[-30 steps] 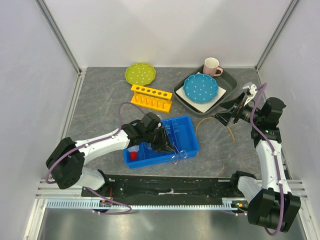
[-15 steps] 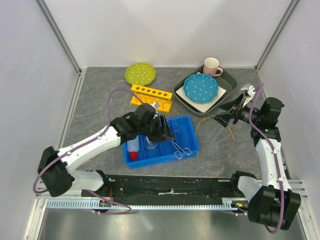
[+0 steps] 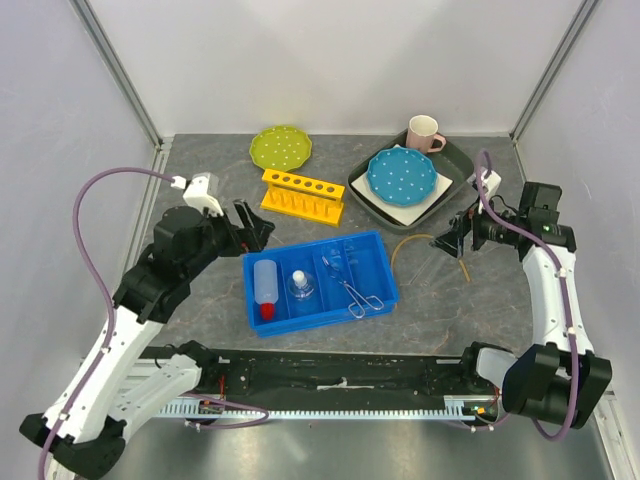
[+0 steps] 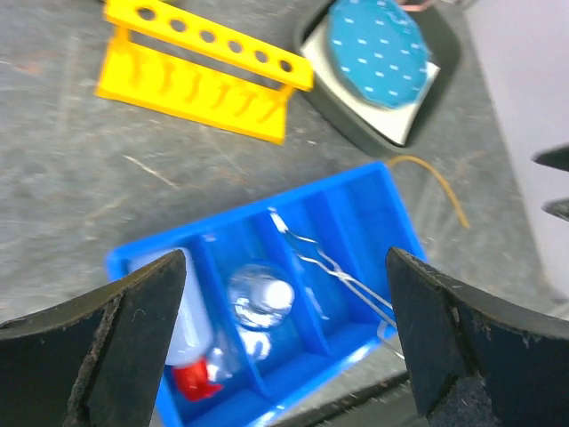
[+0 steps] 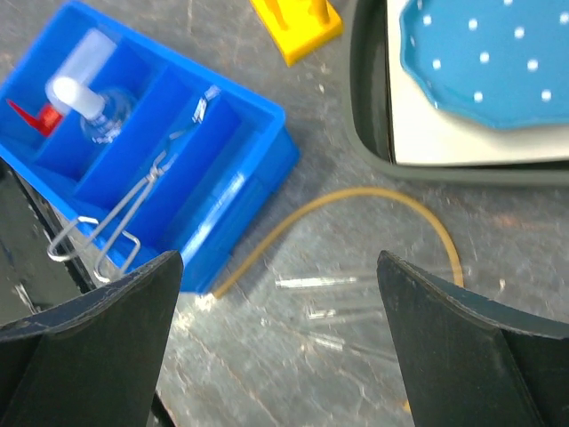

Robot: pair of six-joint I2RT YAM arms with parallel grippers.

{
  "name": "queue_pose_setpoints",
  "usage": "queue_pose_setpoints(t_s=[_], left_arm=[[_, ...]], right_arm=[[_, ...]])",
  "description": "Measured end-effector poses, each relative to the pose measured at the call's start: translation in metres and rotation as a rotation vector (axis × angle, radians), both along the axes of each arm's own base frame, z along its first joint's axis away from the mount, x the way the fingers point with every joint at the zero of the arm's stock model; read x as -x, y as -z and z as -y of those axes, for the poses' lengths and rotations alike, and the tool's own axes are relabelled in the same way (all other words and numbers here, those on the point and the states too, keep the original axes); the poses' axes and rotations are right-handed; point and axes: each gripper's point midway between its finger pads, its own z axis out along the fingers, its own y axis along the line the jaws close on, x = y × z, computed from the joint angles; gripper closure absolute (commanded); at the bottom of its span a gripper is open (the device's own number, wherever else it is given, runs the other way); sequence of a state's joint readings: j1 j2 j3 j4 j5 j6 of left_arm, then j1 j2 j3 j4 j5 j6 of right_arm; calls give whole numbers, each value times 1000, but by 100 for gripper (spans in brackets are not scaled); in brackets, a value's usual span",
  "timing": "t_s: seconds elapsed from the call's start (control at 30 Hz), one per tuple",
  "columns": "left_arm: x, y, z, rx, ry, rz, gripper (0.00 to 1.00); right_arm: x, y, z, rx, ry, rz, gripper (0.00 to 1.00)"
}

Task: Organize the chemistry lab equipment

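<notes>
A blue bin [image 3: 380, 262] with four compartments sits in the middle of the table. Its left compartment holds the white squeeze bottle [image 3: 265, 287] with a red nozzle. The clear flask [image 3: 302, 287] with a white stopper stands in the second one, and the metal tongs [image 3: 352, 286] lie in the third one. My left gripper [image 3: 250, 226] hangs open and empty, up and to the left of the bin [image 4: 249, 218], looking down on the flask [image 4: 258, 298]. The tan tubing [image 3: 430, 240] lies on the table right of the bin. My right gripper [image 3: 455, 236] is open above the tubing [image 5: 356, 196].
A yellow test tube rack [image 3: 303, 194] stands behind the bin. A green dotted plate [image 3: 280, 147] lies at the back. A dark tray [image 3: 458, 160] holds a blue dotted plate [image 3: 402, 175] and a pink mug [image 3: 424, 133]. Clear glass tubes [image 5: 316, 283] lie beside the tubing.
My left gripper opened, left the metal tongs in the bin, and the arm swung up and back to the left. The right gripper shifted slightly.
</notes>
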State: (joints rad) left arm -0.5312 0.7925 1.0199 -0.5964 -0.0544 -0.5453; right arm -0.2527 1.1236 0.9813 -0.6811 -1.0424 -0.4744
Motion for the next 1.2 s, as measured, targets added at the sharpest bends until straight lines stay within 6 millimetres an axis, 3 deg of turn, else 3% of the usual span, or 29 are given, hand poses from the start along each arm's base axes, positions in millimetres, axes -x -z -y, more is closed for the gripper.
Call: queue_pose_setpoints(t_s=[0.17,0.3,0.43,0.77,0.9,1.07,1.2], left_arm=[[-24,18,-36,-167,-68,10,0],[-41,51,-55,-304,-85,-43,0],[-46,75,-64,-380,-73,-81,0],[-63,109,-72,-415,-83,-118,0],[-86,132,-82,-386,-108,-197,5],[-131,166,-107,-296,-164,-341,14],[-163,178,-117,-284,-184,-385,19]], right_arm=[[12,26,12,97,21,-110,2],[19,37,18,133,52,-175,2],[17,48,27,168,105,-230,3],[2,73,55,263,250,-323,3],[-4,82,60,272,279,-339,3],[-9,91,61,260,290,-351,3],[-15,92,60,246,286,-338,2]])
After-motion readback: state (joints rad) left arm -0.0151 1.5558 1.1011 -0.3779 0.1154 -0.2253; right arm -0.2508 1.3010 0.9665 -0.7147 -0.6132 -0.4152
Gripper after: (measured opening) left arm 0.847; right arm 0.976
